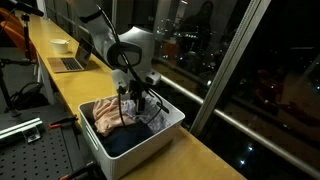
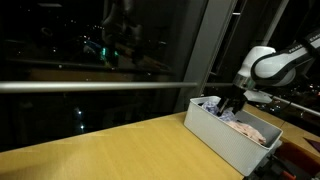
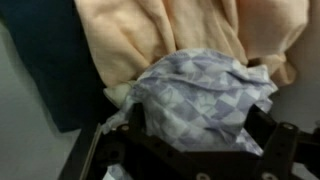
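A white bin (image 1: 172, 126) stands on the wooden counter and holds a heap of clothes. My gripper (image 1: 135, 100) reaches down into it, jaws open. In the wrist view a lavender-and-white checked cloth (image 3: 200, 95) is bunched between my two dark fingers (image 3: 135, 125), filling the gap of the gripper (image 3: 200, 128). Behind it lies a peach garment (image 3: 160, 35), which is also visible in both exterior views (image 1: 105, 115) (image 2: 252, 130). A dark blue garment (image 3: 45, 70) lies to the left. In an exterior view the gripper (image 2: 232, 108) dips past the bin's rim (image 2: 225, 140).
The counter (image 1: 200, 155) runs along a dark window with a slanted frame post (image 1: 225, 70). A laptop (image 1: 70, 63) and a white bowl (image 1: 60, 45) sit further along it. A perforated metal board (image 1: 30, 150) lies below the counter's edge.
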`<state>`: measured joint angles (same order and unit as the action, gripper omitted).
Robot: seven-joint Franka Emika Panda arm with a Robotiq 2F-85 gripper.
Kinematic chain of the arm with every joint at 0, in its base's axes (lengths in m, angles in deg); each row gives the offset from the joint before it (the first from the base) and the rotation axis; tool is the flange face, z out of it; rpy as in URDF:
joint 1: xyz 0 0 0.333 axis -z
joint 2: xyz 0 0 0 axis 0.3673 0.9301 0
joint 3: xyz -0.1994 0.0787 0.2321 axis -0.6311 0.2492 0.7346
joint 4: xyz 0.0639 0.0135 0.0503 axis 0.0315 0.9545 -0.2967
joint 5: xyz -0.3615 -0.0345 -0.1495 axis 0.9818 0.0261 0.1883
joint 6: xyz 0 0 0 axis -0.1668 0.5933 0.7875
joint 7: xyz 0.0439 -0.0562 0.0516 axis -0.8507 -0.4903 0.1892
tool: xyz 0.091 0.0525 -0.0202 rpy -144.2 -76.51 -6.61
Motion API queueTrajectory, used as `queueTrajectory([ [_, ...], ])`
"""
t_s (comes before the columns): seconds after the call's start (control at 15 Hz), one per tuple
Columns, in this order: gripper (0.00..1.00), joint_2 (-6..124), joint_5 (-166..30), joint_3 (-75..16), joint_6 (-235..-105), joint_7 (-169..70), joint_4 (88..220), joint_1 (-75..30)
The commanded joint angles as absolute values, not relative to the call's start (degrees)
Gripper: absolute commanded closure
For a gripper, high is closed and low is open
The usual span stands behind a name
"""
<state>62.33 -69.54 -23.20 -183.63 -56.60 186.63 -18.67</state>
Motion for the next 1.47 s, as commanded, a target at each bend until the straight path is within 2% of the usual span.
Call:
queueTrajectory([
  [0.0, 0.0, 68.3, -71.4, -25.0, -185.6, -54.2, 185.6, -19.2],
  [0.07, 0.04, 69.5, -71.3, -25.3, -185.7, -54.3, 185.6, -19.4],
  [0.13, 0.26, 70.4, -71.5, -25.3, -185.9, -54.3, 185.5, -19.5],
  [0.27, 0.31, 70.0, -71.4, -25.3, -186.2, -54.8, 186.2, -20.0],
  [0.6, 0.69, 59.9, -70.1, -26.7, -186.2, -56.2, 192.8, -21.0],
  [0.87, 0.99, 46.4, -66.8, -29.2, -185.3, -58.9, 200.0, -21.7],
  [1.2, 0.99, 29.8, -59.8, -27.3, -180.3, -63.2, 204.1, -20.3],
  [1.4, 0.99, 23.2, -57.7, -22.9, -173.8, -64.4, 200.8, -20.4],
])
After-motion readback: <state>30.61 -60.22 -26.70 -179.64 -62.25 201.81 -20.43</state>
